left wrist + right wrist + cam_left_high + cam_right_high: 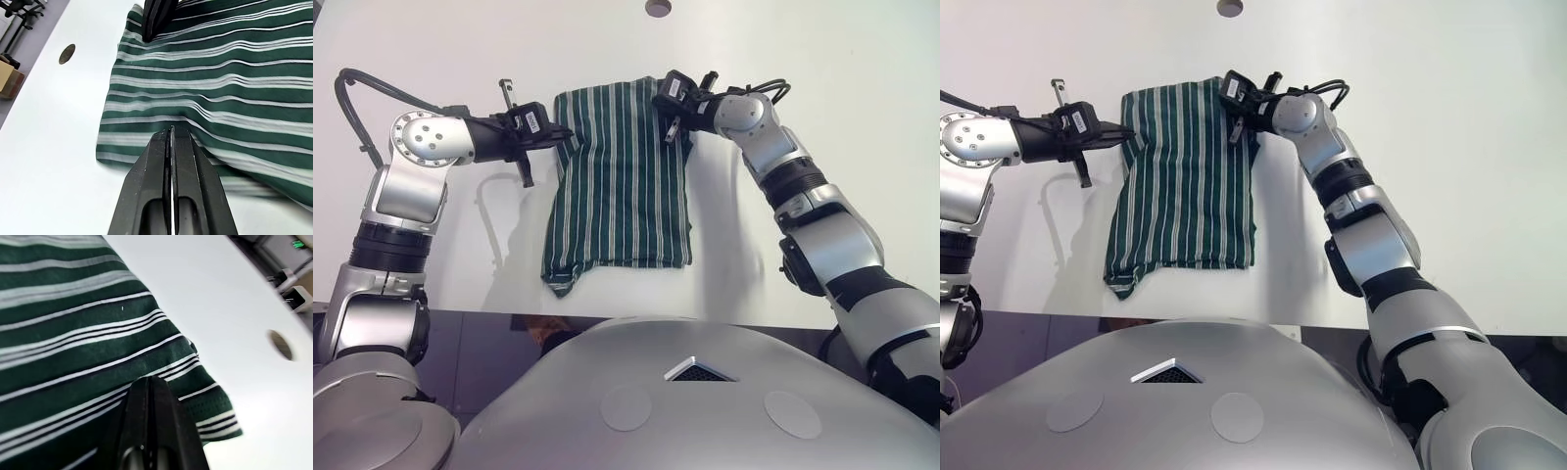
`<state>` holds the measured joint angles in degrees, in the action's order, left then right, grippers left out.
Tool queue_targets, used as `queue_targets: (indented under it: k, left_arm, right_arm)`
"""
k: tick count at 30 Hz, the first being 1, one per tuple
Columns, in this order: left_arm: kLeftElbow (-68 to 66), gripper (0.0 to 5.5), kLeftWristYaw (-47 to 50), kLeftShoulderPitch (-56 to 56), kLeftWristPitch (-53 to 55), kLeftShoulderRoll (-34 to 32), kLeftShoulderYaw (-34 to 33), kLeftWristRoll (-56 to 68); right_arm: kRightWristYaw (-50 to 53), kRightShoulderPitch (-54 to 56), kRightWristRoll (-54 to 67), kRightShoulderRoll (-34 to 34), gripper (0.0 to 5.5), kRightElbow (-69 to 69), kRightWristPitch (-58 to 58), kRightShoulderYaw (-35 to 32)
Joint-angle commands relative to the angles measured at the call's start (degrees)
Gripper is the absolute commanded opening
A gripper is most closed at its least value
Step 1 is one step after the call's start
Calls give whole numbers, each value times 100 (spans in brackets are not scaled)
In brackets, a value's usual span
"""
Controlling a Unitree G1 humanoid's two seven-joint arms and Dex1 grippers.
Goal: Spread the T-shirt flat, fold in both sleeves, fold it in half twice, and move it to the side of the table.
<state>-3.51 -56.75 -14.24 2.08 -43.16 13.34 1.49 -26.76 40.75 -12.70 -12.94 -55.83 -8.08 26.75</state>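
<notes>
Pinching the far corners, are they? Why there?

Yes. The left hand [558, 132] is clenched on the far left corner of the T-shirt [622, 186], and the right hand [671, 119] is clamped on the far right corner. Both wrist views show the fingers [181, 161] pressed together with striped cloth at their tips.

And the shirt itself?

It lies on the white bench [822, 59], midway between the two arms, as a broad rectangle, only a little longer than wide. Its sides look already turned in. A bit of cloth [563, 279] sticks out at the near left corner.

So why hold both corners at once?

I judge this to be the first halving. With the edge held at both ends, it has been carried to the far side and is about to be let go.

What could go wrong?

The thin cloth may slip from one hand, or the layers underneath may drag and bunch. The second fold and the move to the bench's side are not yet done.
</notes>
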Motion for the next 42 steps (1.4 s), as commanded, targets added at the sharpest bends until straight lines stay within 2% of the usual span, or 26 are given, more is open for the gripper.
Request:
queue_targets:
  k: [1,4,6,8,9,12,15,17,19,22,26,28,31,33,37,39,42]
  left_arm:
    - [-94,5,264,3,-113,197,54,-236]
    - [-41,5,367,95,-167,346,118,-318]
    - [-33,5,413,80,-277,419,117,-328]
    - [-182,42,539,-61,-718,414,6,-391]
    - [-300,54,468,-120,-1158,278,14,-478]
    - [-493,110,147,-45,-2364,-301,93,-788]
    - [-1178,155,374,149,-3777,-929,254,-1555]
    - [-1547,175,585,218,-4462,-1093,370,-1951]
    - [-1913,175,666,144,-4951,-1095,555,-2226]
    - [-2104,175,714,37,-5376,-929,848,-2442]
    - [-1953,175,842,166,-5532,-762,1095,-2550]
    - [-1902,175,942,118,-5523,-591,1209,-2653]
    - [-1864,175,1019,17,-5535,-460,1341,-2757]
    - [-1891,175,1043,-14,-5563,-419,1434,-2797]
    - [-2087,175,946,-154,-5487,-348,1583,-2666]
    - [-2202,134,892,-216,-5437,-356,1630,-2602]
    - [-2392,86,756,-250,-5167,-257,1669,-2313]
  right_arm:
    - [1150,-146,-639,-481,0,-1216,36,47]
    - [2341,71,-826,-548,0,-1279,-715,-103]
    - [2631,73,-416,-637,0,-779,-1677,-630]
    - [1925,-390,-126,-941,22,289,-2431,-765]
    - [1362,-922,86,-1248,32,1247,-2514,-714]
    - [-132,-2789,722,-2293,91,4031,-2082,-443]
    - [-1025,-4221,1064,-3238,142,5565,-1676,-371]
    - [-1336,-4601,1166,-3456,177,6068,-1499,-419]
    - [-1515,-4738,940,-3506,218,6270,-1361,-379]
    - [-1638,-4884,535,-3554,218,6486,-1321,-355]
    - [-1860,-4790,921,-3724,218,6897,-980,-829]
    - [-2026,-4892,322,-4039,218,6814,-1331,-731]
    - [-2234,-4918,189,-4141,218,6834,-1300,-719]
    - [-2262,-4878,11,-4035,218,6772,-1326,-595]
    - [-1754,-4605,-435,-3157,218,6361,-1094,-264]
    - [-1639,-4514,-594,-3035,222,6102,-1210,-192]
    - [-1629,-4436,-634,-3031,167,5843,-1384,-138]
